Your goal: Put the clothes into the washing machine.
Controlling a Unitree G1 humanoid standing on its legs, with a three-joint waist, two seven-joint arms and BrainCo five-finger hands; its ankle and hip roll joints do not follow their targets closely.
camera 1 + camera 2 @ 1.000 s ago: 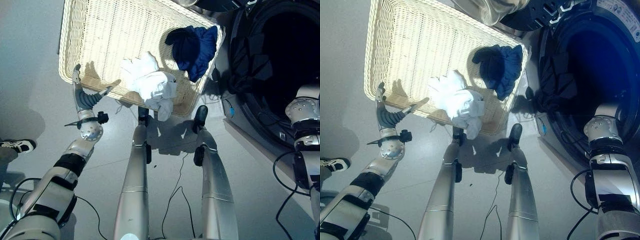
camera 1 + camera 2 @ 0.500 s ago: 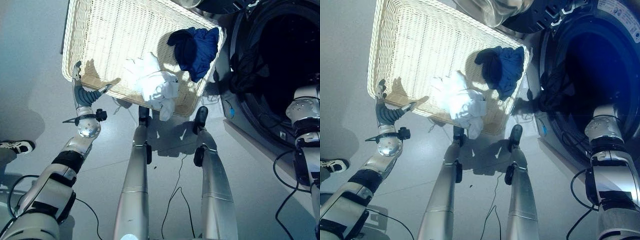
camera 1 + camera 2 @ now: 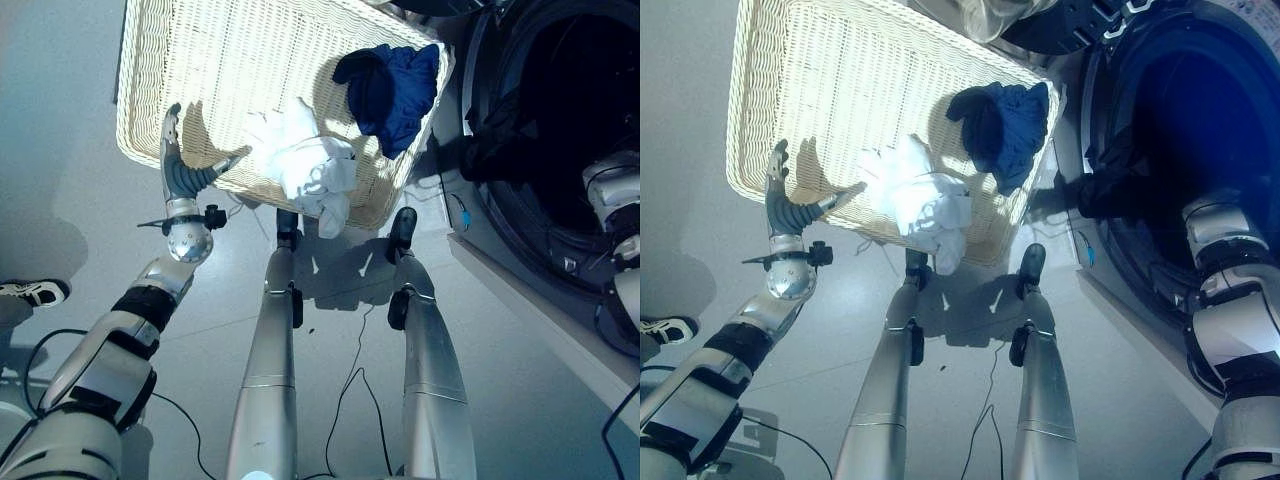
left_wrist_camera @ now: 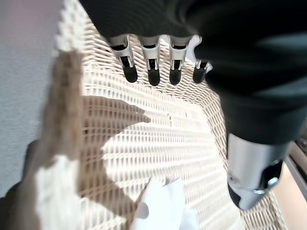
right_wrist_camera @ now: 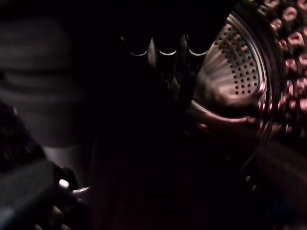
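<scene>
Over the near rim of the wicker basket (image 3: 150, 90), the left hand (image 3: 185, 172) is hovering with fingers spread, holding nothing. Beside it a crumpled white garment (image 3: 305, 165) is lying bunched in the basket, a dark blue one (image 3: 392, 85) heaped at the far corner. Inside the washing machine drum (image 5: 240, 72), the right hand (image 5: 160, 52) is reaching; its grip cannot be told.
</scene>
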